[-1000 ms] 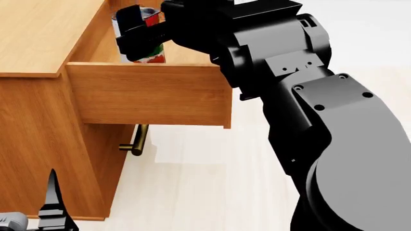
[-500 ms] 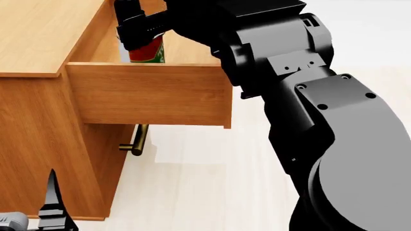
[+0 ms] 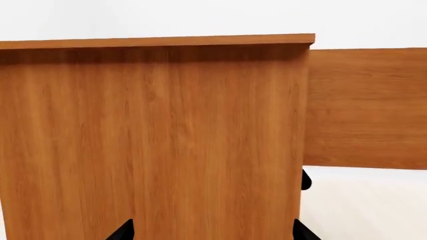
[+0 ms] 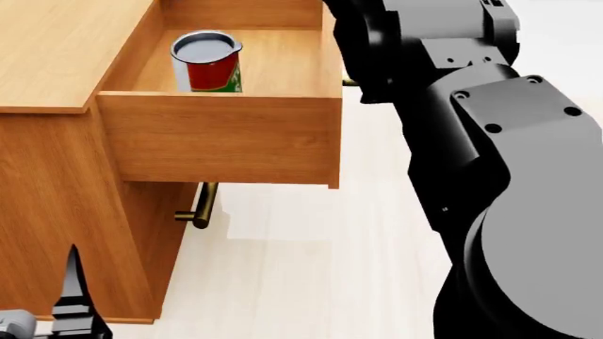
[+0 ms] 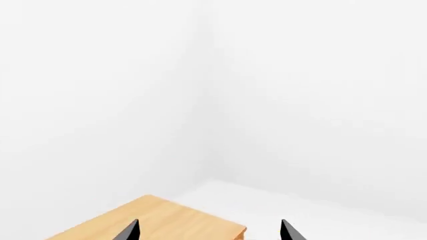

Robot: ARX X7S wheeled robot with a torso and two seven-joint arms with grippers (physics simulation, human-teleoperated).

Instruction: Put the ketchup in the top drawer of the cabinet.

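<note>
The ketchup (image 4: 207, 63), a red can with a silver lid, stands upright and free inside the open top drawer (image 4: 222, 138) of the cabinet (image 4: 56, 63). My right arm (image 4: 490, 176) rises beside the drawer, and its gripper is out of the head view. In the right wrist view the right gripper (image 5: 209, 232) is open and empty, high above the cabinet top (image 5: 153, 220). My left gripper (image 3: 210, 232) is open and empty, facing the cabinet's side panel (image 3: 153, 140). One of its fingers (image 4: 73, 293) shows low at the left of the head view.
The lower drawer's brass handle (image 4: 200, 205) sticks out under the open drawer. The pulled-out drawer's side (image 3: 367, 107) shows past the cabinet edge in the left wrist view. Pale floor (image 4: 301, 268) lies in front of the cabinet. White walls (image 5: 267, 100) stand behind it.
My right gripper let go of the ketchup and rose out of the head view. The can now stands alone in the top drawer. The left arm barely moved.
</note>
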